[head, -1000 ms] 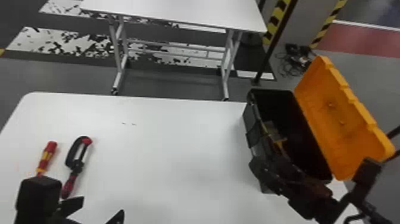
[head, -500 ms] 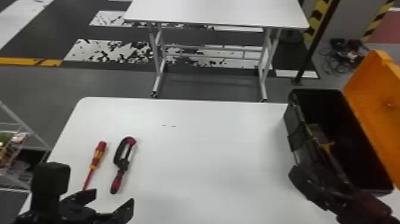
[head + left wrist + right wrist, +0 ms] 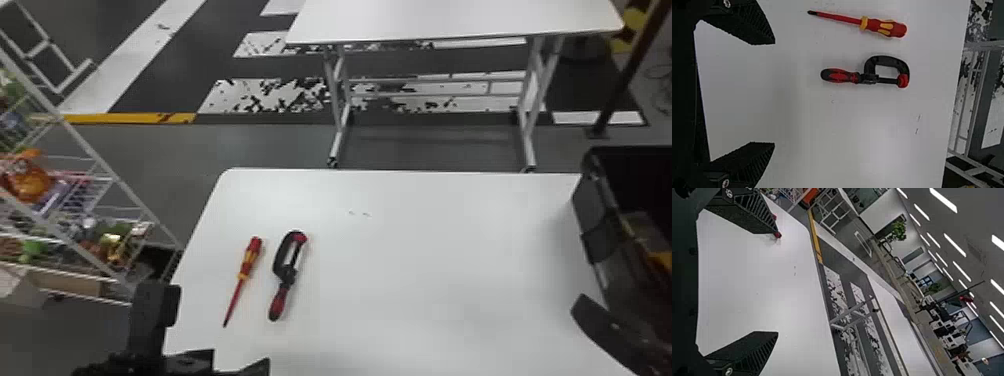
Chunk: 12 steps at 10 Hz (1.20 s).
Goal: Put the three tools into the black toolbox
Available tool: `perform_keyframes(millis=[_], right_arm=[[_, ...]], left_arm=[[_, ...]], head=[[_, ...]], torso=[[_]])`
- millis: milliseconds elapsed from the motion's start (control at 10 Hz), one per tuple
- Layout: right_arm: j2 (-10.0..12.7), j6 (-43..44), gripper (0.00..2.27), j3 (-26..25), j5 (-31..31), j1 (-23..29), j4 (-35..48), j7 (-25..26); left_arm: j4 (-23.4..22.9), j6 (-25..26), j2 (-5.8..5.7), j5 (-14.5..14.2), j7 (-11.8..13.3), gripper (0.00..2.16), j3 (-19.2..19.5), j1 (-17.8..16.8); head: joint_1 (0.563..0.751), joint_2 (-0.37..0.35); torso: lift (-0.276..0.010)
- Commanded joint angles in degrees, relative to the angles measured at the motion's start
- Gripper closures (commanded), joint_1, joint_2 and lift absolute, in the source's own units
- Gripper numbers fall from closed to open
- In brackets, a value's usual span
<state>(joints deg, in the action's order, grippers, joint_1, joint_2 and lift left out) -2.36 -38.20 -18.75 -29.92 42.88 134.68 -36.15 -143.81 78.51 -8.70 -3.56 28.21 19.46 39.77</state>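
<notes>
1. Screwdriver (image 3: 249,261), red and yellow: one, lying on the counter (image 3: 425,300).
2. Clamp (image 3: 286,275), black and red: one, beside the screwdriver.
3. Toolbox (image 3: 592,225), black: one. A yellow piece (image 3: 661,260) shows inside; the total number of contents cannot be determined.
4. Counter, white: one.
5. Table (image 3: 450,20), white-topped, beyond the counter: one.
6. Small dark marks (image 3: 351,213) on the counter: two.
7. Rack (image 3: 86,144), left of the counter: one, its load too indistinct to count.
</notes>
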Motion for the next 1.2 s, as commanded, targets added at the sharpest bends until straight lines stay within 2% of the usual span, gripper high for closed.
perform_keyframes(millis=[0, 100, 200, 300, 500, 700, 1000, 1100], right_arm=[[-0.02, 0.1, 0.08, 0.03, -0.05, 0.01, -0.12, -0.42], [-0.1, 0.1, 0.08, 0.12, -0.05, 0.01, -0.12, -0.77], [-0.1, 0.1, 0.08, 0.2, -0.05, 0.01, -0.12, -0.86], [-0.1, 0.1, 0.08, 0.2, -0.14, 0.09, -0.12, -1.03], [-0.37, 0.1, 0.08, 0.2, -0.22, 0.27, 0.05, -1.03], [-0.37, 0.1, 0.08, 0.2, 0.04, 0.36, 0.05, -1.03], [-0.28, 0.27, 0.08, 1.79, 1.71, 0.36, 0.05, -1.03], [-0.28, 0.27, 0.08, 2.31, 2.24, 0.36, 0.05, -0.94]], left_arm=[[0.64, 1.44, 0.44, 0.66, 2.2, 0.08, 2.69, 0.04], [1.34, 1.96, 1.05, 0.4, 3.96, 0.08, 4.97, -0.22], [3.01, 2.67, 0.97, 0.57, 5.72, 0.08, 6.9, -1.36], [4.42, 2.14, 0.79, 1.1, 5.89, 0.08, 7.7, -2.15], [8.11, 1.79, -0.97, 2.86, 6.16, 0.08, 8.57, -5.14], [10.83, 2.49, -3.17, 2.59, 6.42, 0.08, 9.01, -7.43], [14.61, 8.29, -6.07, 2.77, 10.9, 0.08, 9.98, -12.88], [16.64, 9.7, -8.09, 3.21, 11.43, 0.08, 9.98, -14.99]], head=[[0.695, 0.243], [0.695, 0.268], [0.695, 0.284], [0.695, 0.315], [0.695, 0.35], [0.695, 0.35], [0.695, 0.35], [0.695, 0.35]], torso=[[-0.051], [-0.051], [-0.051], [-0.051], [-0.051], [-0.051], [-0.051], [-0.051]])
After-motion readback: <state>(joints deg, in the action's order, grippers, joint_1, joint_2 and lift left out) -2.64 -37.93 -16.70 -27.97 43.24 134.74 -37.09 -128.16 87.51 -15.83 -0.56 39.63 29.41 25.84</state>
